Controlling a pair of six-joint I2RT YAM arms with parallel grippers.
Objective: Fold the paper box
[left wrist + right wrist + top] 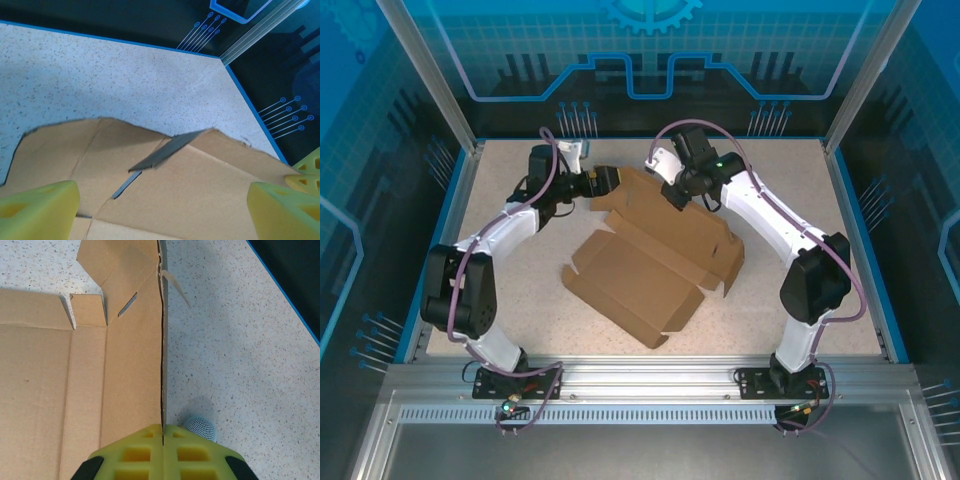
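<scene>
The paper box (pixel 650 265) lies about the middle of the tabletop (pixel 520 300), a brown die-cut sheet only partly folded, its near panel flat and its far end, with flaps and slits, lying under the two wrists. It looks light and thin: stiff enough across a panel to keep its shape, but ready to bend along its creases and to slide on the speckled surface if pushed from one side alone, so one side probably needs steadying while the other is worked. Edges and flaps are the sensible places to take hold, since a flat panel offers nothing to pinch, and a hard squeeze near a slit could crumple or tear it. The right pincer (pixel 675 197) is closed, and in its wrist view a thin cardboard edge runs straight into the seam between its yellow fingers (pixel 145 455), so it appears to pinch that edge at the far side of the sheet. The left pincer (pixel 607 181) stands wide over the far left corner, where a small flap is lifted; whether it touches the card I cannot tell. Both arms reach forward with elbows bowed outward and wrists angled in toward each other
</scene>
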